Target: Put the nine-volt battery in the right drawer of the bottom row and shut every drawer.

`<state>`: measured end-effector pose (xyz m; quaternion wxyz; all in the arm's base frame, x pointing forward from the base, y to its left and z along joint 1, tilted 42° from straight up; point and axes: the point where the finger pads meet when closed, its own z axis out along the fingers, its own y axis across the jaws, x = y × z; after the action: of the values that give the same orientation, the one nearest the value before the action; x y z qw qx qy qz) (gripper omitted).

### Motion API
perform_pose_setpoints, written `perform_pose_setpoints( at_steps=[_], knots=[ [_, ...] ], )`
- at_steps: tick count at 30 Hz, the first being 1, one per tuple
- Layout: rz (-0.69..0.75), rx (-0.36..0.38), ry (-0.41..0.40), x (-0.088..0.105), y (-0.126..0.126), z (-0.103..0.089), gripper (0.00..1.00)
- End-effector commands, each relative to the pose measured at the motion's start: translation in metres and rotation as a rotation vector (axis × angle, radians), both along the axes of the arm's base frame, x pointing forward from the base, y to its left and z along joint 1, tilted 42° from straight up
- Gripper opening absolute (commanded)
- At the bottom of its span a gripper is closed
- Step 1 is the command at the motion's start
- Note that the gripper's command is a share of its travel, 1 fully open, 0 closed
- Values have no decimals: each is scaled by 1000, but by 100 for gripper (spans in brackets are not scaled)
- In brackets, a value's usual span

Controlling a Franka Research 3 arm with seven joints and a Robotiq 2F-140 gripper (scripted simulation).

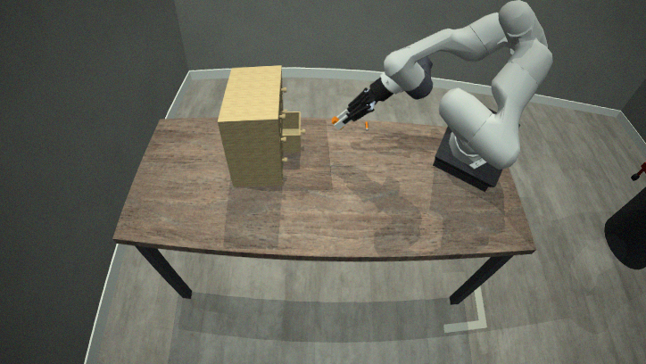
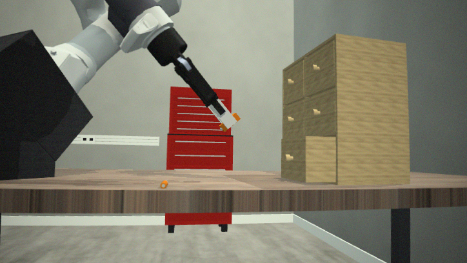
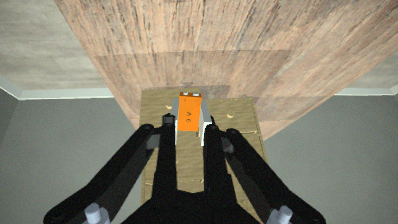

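My gripper (image 1: 338, 120) is shut on the nine-volt battery (image 3: 189, 115), an orange block with a grey end. It holds the battery tilted, well above the table and apart from the chest; this also shows in the exterior view (image 2: 229, 120). The wooden chest (image 1: 252, 124) stands upright on the left part of the table. Its bottom right drawer (image 2: 308, 158) is pulled partly out, and its other drawers look shut. In the wrist view the chest (image 3: 200, 150) lies beyond the fingertips.
A small orange cylinder (image 1: 366, 126) lies on the table near the far edge, to the right of the gripper; it also shows in the exterior view (image 2: 164, 184). The arm's base (image 1: 469, 167) stands at the table's right. A red tool cabinet (image 2: 199, 130) stands behind the table.
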<state>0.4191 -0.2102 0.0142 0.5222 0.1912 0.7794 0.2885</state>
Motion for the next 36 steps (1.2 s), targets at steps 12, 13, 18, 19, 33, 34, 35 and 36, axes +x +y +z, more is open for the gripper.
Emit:
perform_pose_setpoints(
  at_steps=[12, 13, 18, 19, 33, 34, 35, 36],
  knots=[
    [-69, -119, -133, -3, -6, -5, 22],
    [-69, -119, -134, -3, -6, -5, 22],
    [-70, -119, -134, -3, -6, -5, 22],
    [-70, -119, -134, -3, -6, -4, 22],
    [-70, -119, -134, 7, -8, 0, 22],
    [-70, -119, -134, 8, -9, 0, 22],
    [-70, -119, -134, 10, -9, 1, 22],
    [-70, -119, -134, 12, -10, 2, 22]
  ],
)
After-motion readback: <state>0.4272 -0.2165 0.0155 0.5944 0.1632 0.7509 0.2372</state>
